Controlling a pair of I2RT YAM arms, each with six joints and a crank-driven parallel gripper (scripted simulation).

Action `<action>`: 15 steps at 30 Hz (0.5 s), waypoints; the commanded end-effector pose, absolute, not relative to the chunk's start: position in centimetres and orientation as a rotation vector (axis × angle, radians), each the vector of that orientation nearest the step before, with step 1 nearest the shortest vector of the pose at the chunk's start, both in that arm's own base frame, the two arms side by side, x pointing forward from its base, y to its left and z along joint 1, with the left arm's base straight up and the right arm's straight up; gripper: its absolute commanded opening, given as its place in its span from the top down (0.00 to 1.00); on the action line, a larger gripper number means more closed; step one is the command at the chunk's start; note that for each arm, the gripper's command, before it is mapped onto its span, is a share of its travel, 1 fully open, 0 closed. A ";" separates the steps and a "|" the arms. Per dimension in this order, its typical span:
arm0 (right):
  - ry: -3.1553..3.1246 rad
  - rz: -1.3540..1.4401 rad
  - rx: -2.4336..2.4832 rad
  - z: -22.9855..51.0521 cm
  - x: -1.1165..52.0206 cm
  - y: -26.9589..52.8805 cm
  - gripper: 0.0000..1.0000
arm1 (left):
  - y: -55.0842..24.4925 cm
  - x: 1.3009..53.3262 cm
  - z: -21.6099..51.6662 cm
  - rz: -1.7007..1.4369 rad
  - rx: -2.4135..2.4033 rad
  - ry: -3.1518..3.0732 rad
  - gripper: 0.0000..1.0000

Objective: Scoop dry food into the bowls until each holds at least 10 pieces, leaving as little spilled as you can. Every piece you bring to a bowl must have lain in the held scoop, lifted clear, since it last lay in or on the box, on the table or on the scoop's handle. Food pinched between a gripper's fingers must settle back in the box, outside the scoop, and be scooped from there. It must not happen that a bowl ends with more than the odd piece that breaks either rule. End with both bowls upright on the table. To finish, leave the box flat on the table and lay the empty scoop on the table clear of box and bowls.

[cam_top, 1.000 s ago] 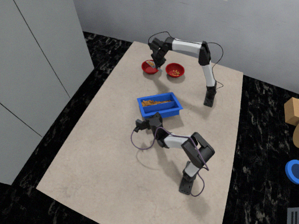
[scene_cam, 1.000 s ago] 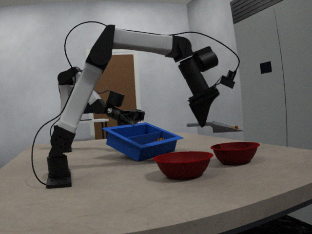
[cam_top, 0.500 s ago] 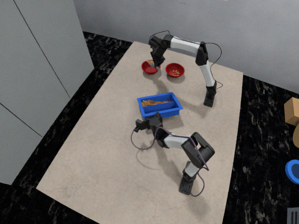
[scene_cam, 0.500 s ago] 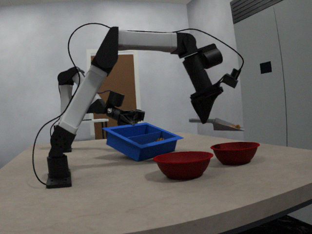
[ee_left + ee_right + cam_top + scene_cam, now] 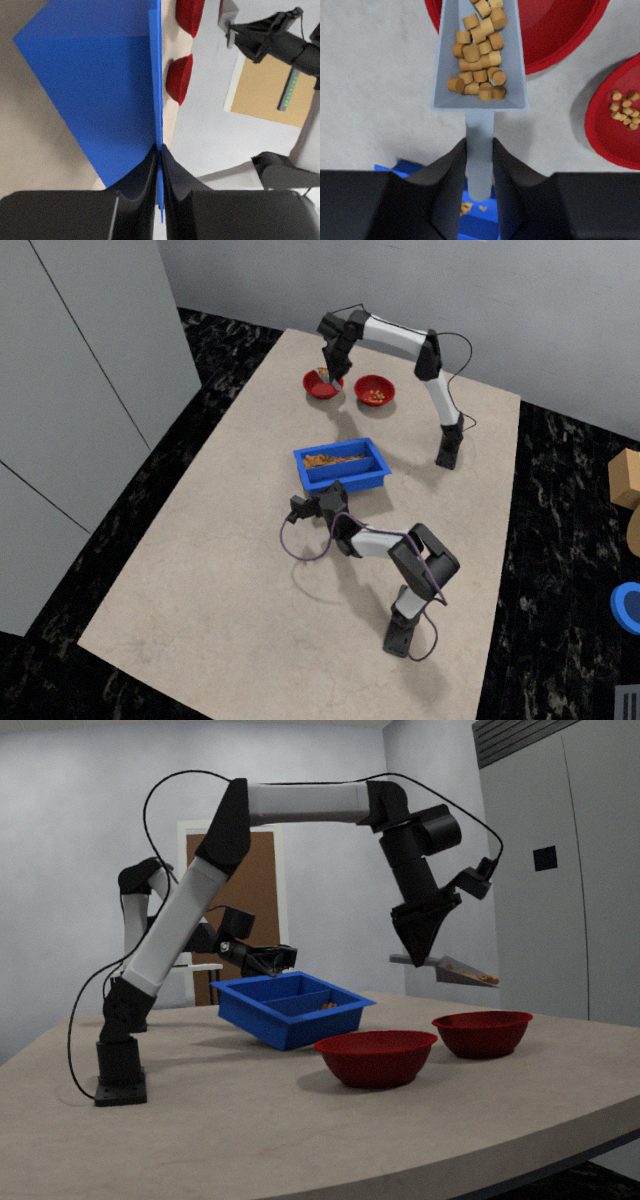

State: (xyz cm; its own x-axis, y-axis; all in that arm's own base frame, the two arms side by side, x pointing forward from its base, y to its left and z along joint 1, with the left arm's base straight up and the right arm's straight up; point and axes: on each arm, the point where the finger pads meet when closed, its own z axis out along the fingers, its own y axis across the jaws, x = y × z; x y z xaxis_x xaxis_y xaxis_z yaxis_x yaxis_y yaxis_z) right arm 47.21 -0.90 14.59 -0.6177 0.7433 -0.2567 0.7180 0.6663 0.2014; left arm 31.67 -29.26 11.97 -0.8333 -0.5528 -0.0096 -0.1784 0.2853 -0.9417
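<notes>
Scoop of grey, stiff-looking material [image 5: 324, 378] [image 5: 454, 978] [image 5: 229, 10] [image 5: 480, 125] is pinched by its handle in the right gripper [image 5: 333, 380] [image 5: 419, 963] [image 5: 227, 30] [image 5: 479, 140], pan out ahead of the fingertips and loaded with tan, stubby food pieces [image 5: 323, 371] [image 5: 483, 978] [image 5: 480, 55]. Red round bowl number one [image 5: 310, 389] [image 5: 483, 1037] [image 5: 190, 15] [image 5: 545, 30] sits below that pan, upright, and the other red bowl [image 5: 374, 379] [image 5: 377, 1061] [image 5: 179, 80] [image 5: 597, 120], beside it, already has a small pile, probably ten or so.

Left gripper [image 5: 338, 488] [image 5: 273, 973] [image 5: 160, 150] is nipped tight on the thin rim of the blue two-compartment box [image 5: 386, 469] [image 5: 253, 1024] [image 5: 100, 90] [image 5: 477, 227], which hangs tilted beneath those fingers.

I'd guess the scoop is light and rigid, but with the weight out front it could twist in a narrow grip. Mid-handle seems the right hold. Food looks dry and rolly, so tip slowly with the lip well inside the rim; a jerk could dump it outside. Box wall's thin and probably stiff, fine to pinch, but lower it gently.

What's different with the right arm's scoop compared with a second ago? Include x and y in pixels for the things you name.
The right gripper [image 5: 334, 379] [image 5: 419, 963] [image 5: 227, 30] [image 5: 479, 140] has risen, lifting the handle of its scoop [image 5: 323, 377] [image 5: 454, 976] [image 5: 228, 10] [image 5: 480, 125], so the scoop slopes more steeply towards its front edge. Nothing was newly grasped or released. The left gripper [image 5: 337, 484] [image 5: 273, 973] [image 5: 159, 146] and tilted box [image 5: 347, 483] [image 5: 253, 1024] [image 5: 100, 90] [image 5: 477, 227] stayed put.
</notes>
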 end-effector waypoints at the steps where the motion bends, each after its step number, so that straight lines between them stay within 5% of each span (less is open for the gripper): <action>1: 2.559 0.137 1.170 15.3 47.5 -0.2 1.00 | -30.0 32.5 16.6 -1.634 -0.516 2.107 1.00; 15: 2.528 0.151 1.169 15.7 48.0 -0.6 1.00 | -30.0 32.5 16.6 -1.634 -0.516 2.107 1.00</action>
State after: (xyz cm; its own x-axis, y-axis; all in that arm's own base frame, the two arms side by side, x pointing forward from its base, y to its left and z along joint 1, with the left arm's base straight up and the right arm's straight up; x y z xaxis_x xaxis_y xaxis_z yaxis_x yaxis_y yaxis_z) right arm 47.01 -0.57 14.63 -0.6167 0.7484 -0.2440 0.7230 0.6611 0.2005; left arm 31.67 -29.26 11.97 -0.8333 -0.5528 -0.0096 -0.1784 0.2853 -0.9417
